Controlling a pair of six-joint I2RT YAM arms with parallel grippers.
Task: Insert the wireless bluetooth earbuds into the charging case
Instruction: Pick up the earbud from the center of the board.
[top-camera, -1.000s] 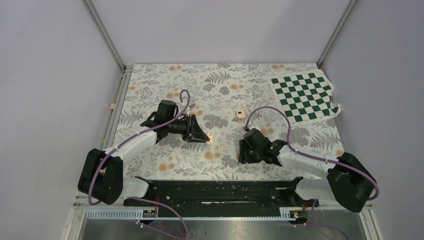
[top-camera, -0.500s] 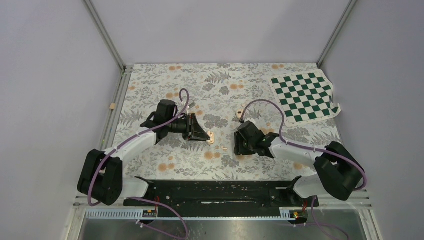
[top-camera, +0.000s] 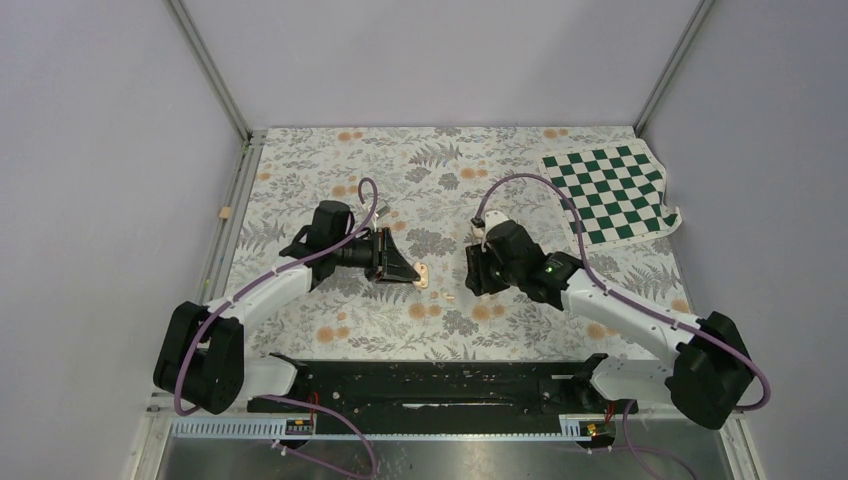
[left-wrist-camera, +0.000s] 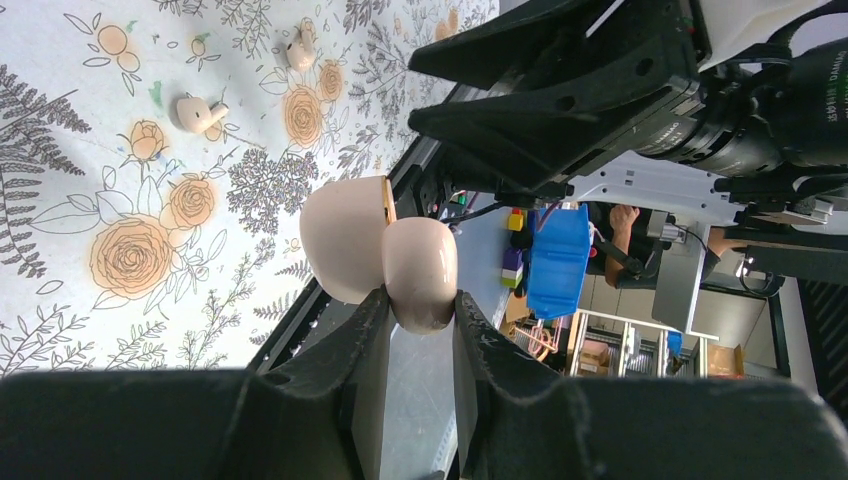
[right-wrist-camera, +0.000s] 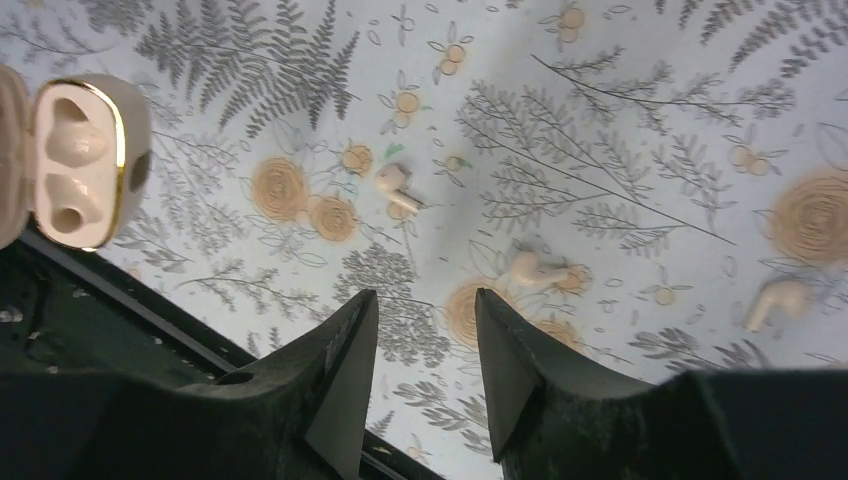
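Peach-pink plastic sits between the fingers (left-wrist-camera: 372, 330) of your left gripper (left-wrist-camera: 418, 312). They are clamped on the charging case (left-wrist-camera: 420, 262), which is held with its lid swung open. Whether it rests on the floral cloth (left-wrist-camera: 60, 150) I cannot tell. In the right wrist view both wells of the case look unfilled, so I judge that nothing has been seated yet.

Your right gripper (right-wrist-camera: 425, 340) has its jaws apart with nothing between them, and it hovers above the cloth near the case. Beyond its tips the earbuds lie loose on the cloth: one earbud (right-wrist-camera: 397, 186) nearest the case, a second earbud (right-wrist-camera: 536, 267) just past it, and a third pale piece (right-wrist-camera: 775, 300) of like shape further off. Neither gripper touches any of them.

Remaining work, in my judgement: pick up each bud, carry it to the open case and seat it. You are at the start of the task.
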